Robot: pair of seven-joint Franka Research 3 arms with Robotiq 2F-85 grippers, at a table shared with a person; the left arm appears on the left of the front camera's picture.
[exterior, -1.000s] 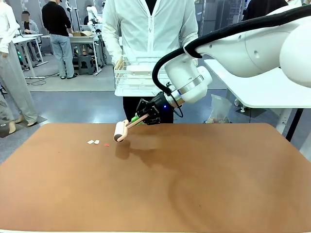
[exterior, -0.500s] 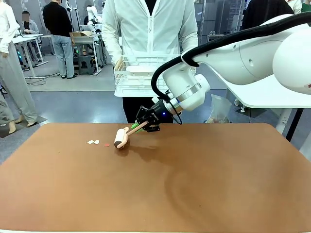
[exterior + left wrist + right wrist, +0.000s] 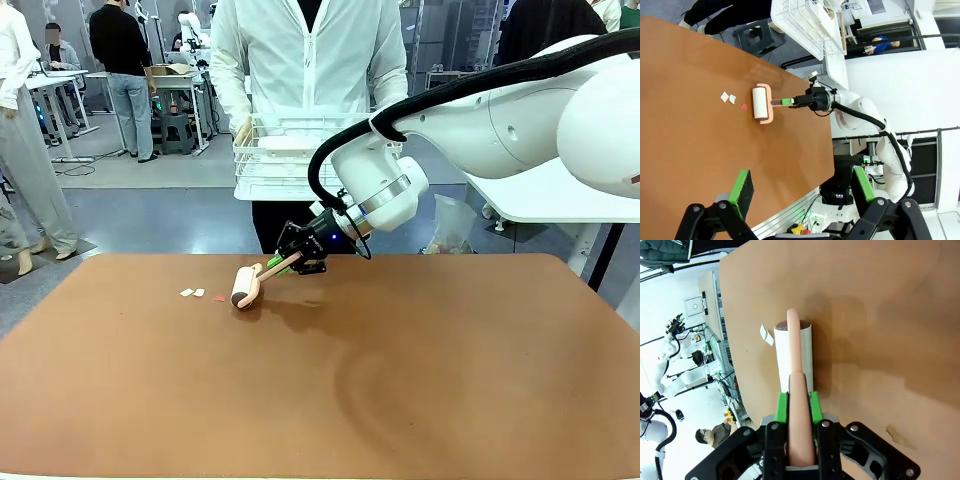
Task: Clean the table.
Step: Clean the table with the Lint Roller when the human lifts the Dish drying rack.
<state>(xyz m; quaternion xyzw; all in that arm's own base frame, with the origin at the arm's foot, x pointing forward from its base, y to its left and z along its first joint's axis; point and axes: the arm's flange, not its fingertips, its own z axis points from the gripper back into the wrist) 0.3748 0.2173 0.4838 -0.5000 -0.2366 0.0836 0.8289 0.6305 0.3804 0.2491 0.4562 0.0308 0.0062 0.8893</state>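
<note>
- Right pincer (image 3: 285,262) is pressed together on the pale pink handle of the lint roller with the white roll (image 3: 243,287). The green pads pinch the handle from both sides in the right wrist view.
- The roll end looks like it's down on the reddish-brown matte table (image 3: 420,390), toward the far edge and a bit to my left of centre.
- What's left to pick up, as far as I can see: two small white paper scraps (image 3: 191,292) and a tiny red fleck (image 3: 218,298). They lie just beside the roll, on its left.
- This is the bit that matters. The handle's long axis runs from the pincer down and left to the roll, and the scraps lie further along pretty much the same line. So it goes pincer, roll, fleck, scraps, in that order.
- In the left wrist view the roll seems to sit across the handle line. If so, pushing away from the pincer should roll it straight over the bits, I reckon.
- Left pincer (image 3: 801,185) is spread wide with nothing between the fingers. It hangs over the near edge, well apart from the scraps, so the right arm is clearly the closer one.
- A person at the far side holds a white wire basket (image 3: 275,160), off the table.
</note>
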